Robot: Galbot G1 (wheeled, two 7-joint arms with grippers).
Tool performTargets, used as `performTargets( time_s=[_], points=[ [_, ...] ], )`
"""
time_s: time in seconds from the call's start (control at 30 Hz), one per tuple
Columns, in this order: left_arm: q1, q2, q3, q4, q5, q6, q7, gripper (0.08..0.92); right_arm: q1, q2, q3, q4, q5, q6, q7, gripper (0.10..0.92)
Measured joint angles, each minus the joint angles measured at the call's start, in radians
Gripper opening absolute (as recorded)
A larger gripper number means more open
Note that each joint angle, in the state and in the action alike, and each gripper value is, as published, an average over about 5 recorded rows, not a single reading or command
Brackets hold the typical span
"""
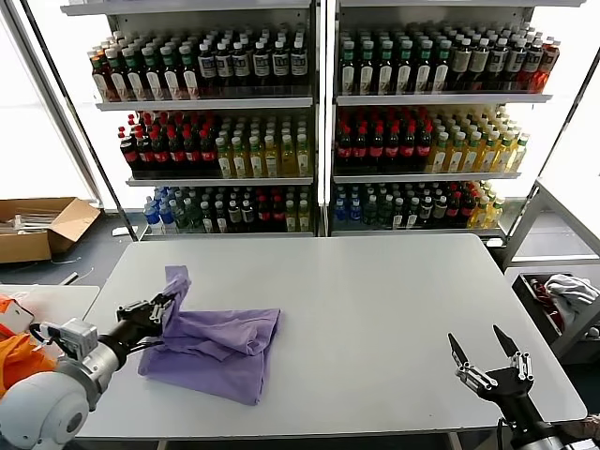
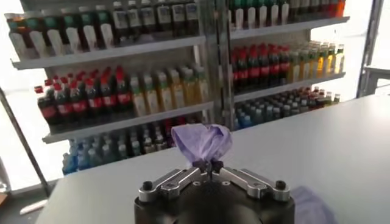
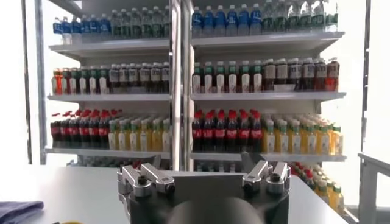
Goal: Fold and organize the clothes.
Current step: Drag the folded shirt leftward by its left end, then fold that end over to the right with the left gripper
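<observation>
A lavender T-shirt (image 1: pixel 220 345) lies crumpled on the left part of the white table (image 1: pixel 375 309). My left gripper (image 1: pixel 171 307) is shut on a bunched corner of the shirt and holds it lifted above the table; the pinched fabric (image 2: pixel 202 143) rises from the closed fingertips in the left wrist view. My right gripper (image 1: pixel 486 355) is open and empty, raised at the table's front right edge, far from the shirt. A corner of the shirt (image 3: pixel 15 210) also shows in the right wrist view. No lettering or label is visible on the shirt.
Shelves of drink bottles (image 1: pixel 309 122) stand behind the table. A cardboard box (image 1: pixel 37 227) lies on the floor at far left. Bright orange fabric (image 1: pixel 19 361) sits at the left edge. A white-and-grey cloth bundle (image 1: pixel 572 291) rests in a bin at right.
</observation>
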State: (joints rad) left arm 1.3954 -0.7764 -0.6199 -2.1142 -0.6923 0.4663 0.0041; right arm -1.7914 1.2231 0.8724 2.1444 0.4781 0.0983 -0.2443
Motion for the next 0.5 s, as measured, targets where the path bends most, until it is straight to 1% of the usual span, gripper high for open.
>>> performTargets(
  time_s=[0.17,0.37,0.5],
  points=[
    [-0.045,-0.041,0.117,0.005,0.031,0.002,-0.001,0.093,-0.003,0.003,0.004,0.003,-0.002,0.000,-0.001,0.823],
    [-0.097,-0.092,0.244,0.048,0.066,0.001,0.001,0.107,-0.013,0.001,0.010,0.008,0.002,0.006,-0.005,0.823],
    [-0.126,-0.119,0.305,0.087,0.074,0.007,0.004,0.194,-0.015,-0.001,0.015,0.008,0.005,0.010,-0.005,0.823]
  ],
)
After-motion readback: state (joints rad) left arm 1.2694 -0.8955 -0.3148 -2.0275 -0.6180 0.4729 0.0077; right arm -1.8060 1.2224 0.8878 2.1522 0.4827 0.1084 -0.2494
